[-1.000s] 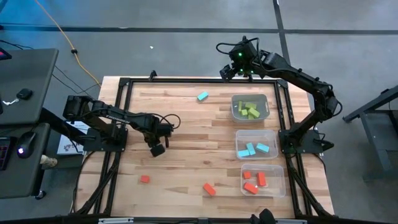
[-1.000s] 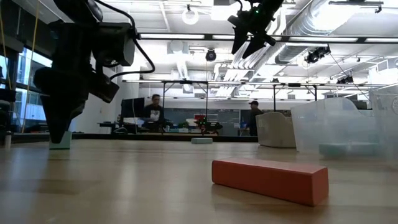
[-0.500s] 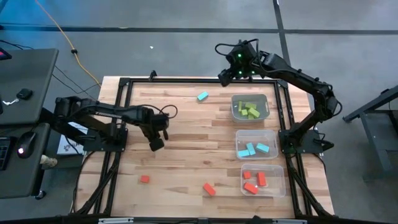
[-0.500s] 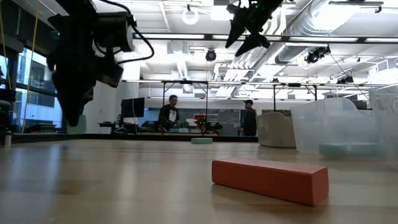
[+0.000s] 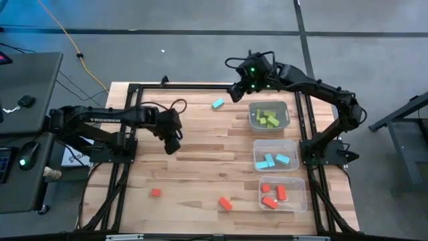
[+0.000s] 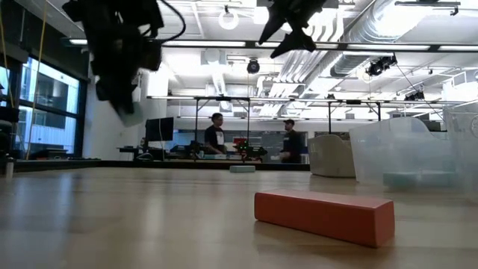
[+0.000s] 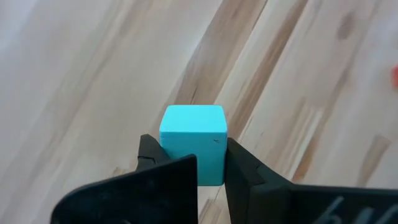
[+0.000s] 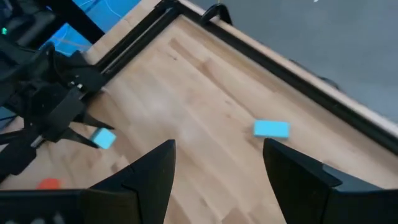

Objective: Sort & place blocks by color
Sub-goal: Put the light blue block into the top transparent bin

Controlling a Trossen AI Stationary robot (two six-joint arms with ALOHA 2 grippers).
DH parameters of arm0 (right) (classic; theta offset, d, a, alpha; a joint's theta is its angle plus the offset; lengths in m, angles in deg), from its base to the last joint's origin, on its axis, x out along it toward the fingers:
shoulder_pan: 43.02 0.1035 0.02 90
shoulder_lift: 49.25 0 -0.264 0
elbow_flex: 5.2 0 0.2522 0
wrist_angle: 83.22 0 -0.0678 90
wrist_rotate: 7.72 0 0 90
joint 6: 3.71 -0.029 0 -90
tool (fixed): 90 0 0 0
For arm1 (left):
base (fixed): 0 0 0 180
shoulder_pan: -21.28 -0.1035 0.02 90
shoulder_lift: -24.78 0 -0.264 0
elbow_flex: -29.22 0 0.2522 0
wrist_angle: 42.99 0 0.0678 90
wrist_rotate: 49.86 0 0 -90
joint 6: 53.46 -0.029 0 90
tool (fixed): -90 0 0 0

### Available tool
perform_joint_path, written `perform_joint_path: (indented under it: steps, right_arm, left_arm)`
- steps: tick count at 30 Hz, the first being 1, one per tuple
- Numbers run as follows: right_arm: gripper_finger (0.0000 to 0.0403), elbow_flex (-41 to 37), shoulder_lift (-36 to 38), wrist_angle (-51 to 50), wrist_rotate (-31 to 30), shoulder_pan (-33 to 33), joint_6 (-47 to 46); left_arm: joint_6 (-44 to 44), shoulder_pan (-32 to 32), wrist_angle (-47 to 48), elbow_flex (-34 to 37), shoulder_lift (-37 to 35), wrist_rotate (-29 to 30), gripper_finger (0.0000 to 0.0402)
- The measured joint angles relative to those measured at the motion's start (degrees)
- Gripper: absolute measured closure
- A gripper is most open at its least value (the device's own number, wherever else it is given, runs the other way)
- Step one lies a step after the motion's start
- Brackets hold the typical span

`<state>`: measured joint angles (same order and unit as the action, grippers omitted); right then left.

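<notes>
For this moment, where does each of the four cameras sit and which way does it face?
High view: overhead, slanting down on the table; both arms show.
Low view: table height, level across a red-orange block into the room; arms hang from above.
Left wrist view: looks past the left gripper, shut on a light blue cube.
Right wrist view: looks past the open right gripper at a light blue bar.
Shared: the cube also shows in the right wrist view.

Table middle (image 5: 200, 167) open — bins (image 5: 275, 155) line right edge.
</notes>
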<state>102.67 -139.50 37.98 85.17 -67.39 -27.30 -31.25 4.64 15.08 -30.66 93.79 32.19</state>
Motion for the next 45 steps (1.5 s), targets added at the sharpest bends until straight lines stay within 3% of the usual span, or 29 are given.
perform_joint_path:
  steps: [11,19,27,35,41,45]
  right_arm:
    - [0.0171,0.0,0.0,3.4,5.4,4.2,-3.8]
    - [0.0171,0.0,0.0,14.6,15.7,4.9,-7.3]
    - [0.0171,0.0,0.0,22.9,20.8,4.9,-10.1]
    - [0.0171,0.0,0.0,25.8,25.2,4.9,-14.9]
    - [0.0171,0.0,0.0,27.2,26.2,4.1,-20.2]
    - [0.0171,0.0,0.0,27.9,27.4,4.0,-22.7]
  left_arm:
    - [-7.5,0.2,-11.2,-7.1,0.0,0.0,0.0401]
    - [-12.8,0.1,-18.0,-13.1,0.0,0.5,0.0401]
    - [-21.9,0.1,-20.3,-18.8,0.0,8.6,0.0401]
    - [-27.8,0.1,-27.3,-22.9,0.0,9.1,0.0401]
    - [-32.4,0.1,-28.2,-24.5,0.0,14.6,0.0401]
    - [-34.3,0.1,-29.3,-24.9,0.0,15.1,0.0401]
